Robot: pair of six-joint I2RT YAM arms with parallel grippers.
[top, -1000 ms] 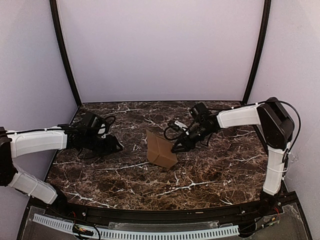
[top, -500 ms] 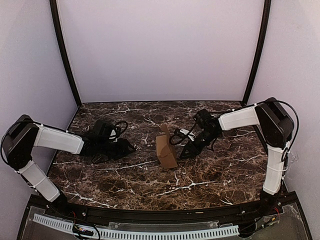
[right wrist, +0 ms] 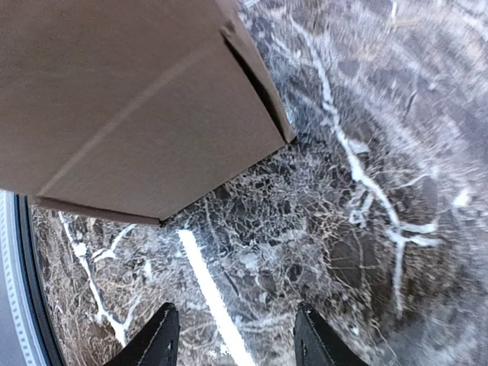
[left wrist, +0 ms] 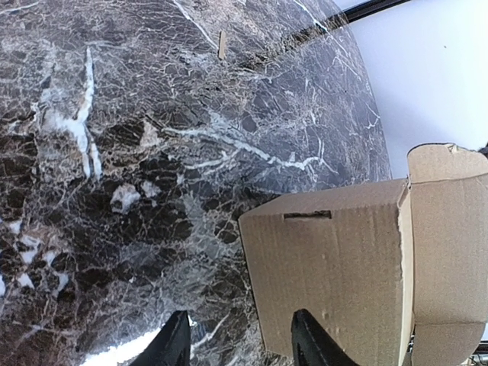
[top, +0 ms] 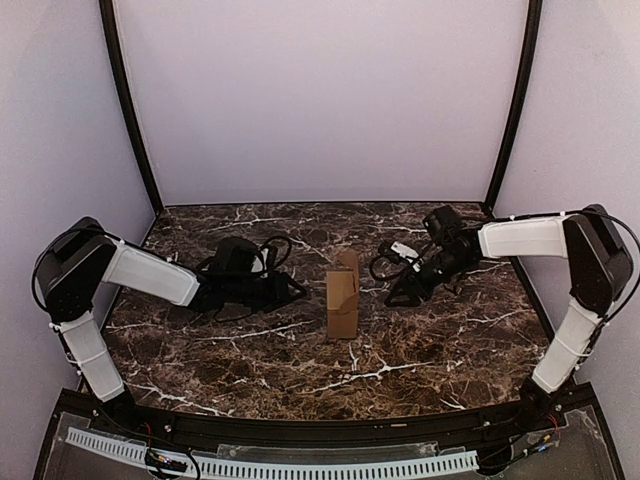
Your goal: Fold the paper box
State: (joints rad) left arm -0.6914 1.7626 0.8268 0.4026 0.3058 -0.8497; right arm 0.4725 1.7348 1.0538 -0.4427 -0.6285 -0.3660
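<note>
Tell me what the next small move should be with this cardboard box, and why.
Probably ease the left gripper forward until it braces the paper box. The box stands free between the two open grippers, neither touching it, with one flap sticking up unclosed, so it likely needs steadying before the right gripper presses that flap.

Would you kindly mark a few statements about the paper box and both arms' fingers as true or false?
1. The paper box stands on the marble table between the two arms. True.
2. The right fingers clamp the box. False: they are spread with nothing between them, and the box is apart from them.
3. The box lies as a flat sheet. False: it is folded up and standing.
4. The left fingers are spread and hold nothing. True.
</note>
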